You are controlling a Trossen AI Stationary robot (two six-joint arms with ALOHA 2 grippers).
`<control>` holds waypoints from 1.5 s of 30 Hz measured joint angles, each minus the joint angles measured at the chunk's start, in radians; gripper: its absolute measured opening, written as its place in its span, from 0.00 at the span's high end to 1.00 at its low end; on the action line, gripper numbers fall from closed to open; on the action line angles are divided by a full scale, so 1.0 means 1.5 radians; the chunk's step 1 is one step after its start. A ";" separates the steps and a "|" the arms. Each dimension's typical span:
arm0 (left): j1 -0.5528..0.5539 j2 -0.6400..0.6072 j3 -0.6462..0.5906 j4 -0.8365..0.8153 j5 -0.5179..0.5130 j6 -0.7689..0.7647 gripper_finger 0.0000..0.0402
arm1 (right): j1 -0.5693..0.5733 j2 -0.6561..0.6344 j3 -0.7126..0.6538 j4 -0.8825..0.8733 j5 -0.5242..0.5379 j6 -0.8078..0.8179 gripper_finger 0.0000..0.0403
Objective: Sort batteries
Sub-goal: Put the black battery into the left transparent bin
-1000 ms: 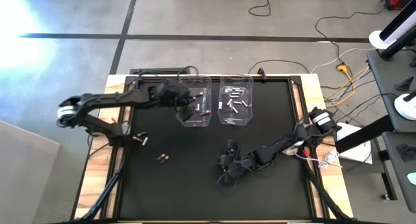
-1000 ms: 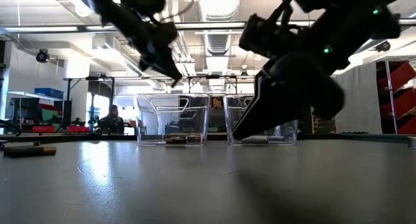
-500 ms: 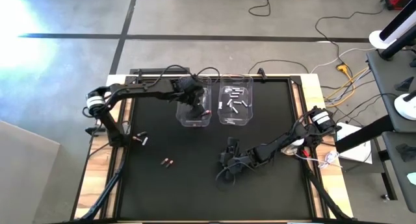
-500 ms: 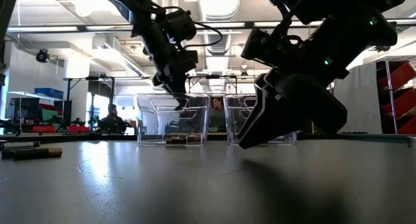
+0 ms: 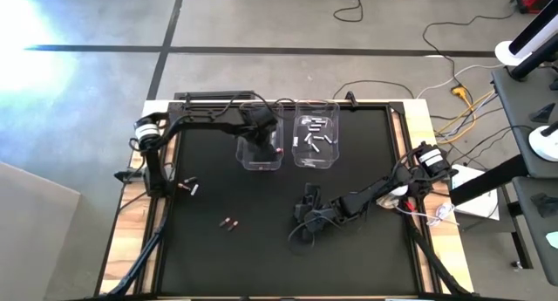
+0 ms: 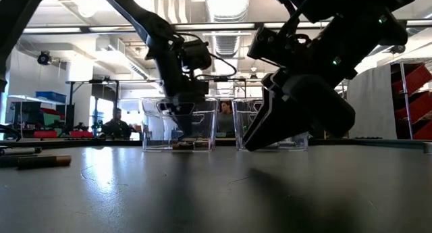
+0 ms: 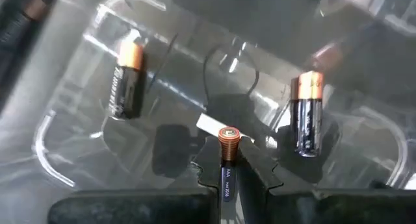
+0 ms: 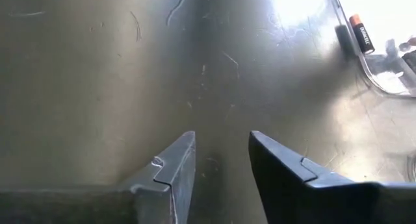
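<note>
Left tool [image 7: 227, 175] now inside bin [image 7: 78, 152], gripping battery [image 7: 227, 165]

We look down on a grey concrete floor [image 5: 261, 22] crossed by dark lines [image 5: 218, 50], with strong glare at its upper left. Loose cables [image 5: 453, 92] trail over the floor to the right of a wood-edged table [image 5: 131, 222], beside white equipment [image 5: 545, 144]. From table height we see a large workshop: ceiling ducts [image 6: 226, 3], strip lights [image 6: 81, 7], dark frames [image 6: 84, 101], red shelving [image 6: 412, 101], and a person [image 6: 118, 125] seated far off.
</note>
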 joint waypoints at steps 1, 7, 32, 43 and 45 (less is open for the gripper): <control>0.000 0.004 0.000 -0.003 0.002 -0.001 0.98 | 0.000 0.000 0.000 0.000 0.000 0.000 0.65; 0.004 0.020 -0.006 -0.013 0.009 -0.023 0.97 | 0.000 0.000 0.000 0.000 -0.021 0.002 0.63; -0.155 -0.213 0.018 -0.108 0.038 -0.147 0.57 | -0.011 0.000 0.000 -0.003 -0.028 -0.047 0.58; -0.590 -0.419 -0.192 -0.087 -0.139 -0.462 0.59 | -0.011 -0.002 0.021 0.000 -0.028 -0.057 0.58; -0.672 -0.415 -0.245 -0.044 -0.191 -0.534 0.59 | -0.010 -0.002 0.027 0.002 -0.028 -0.056 0.58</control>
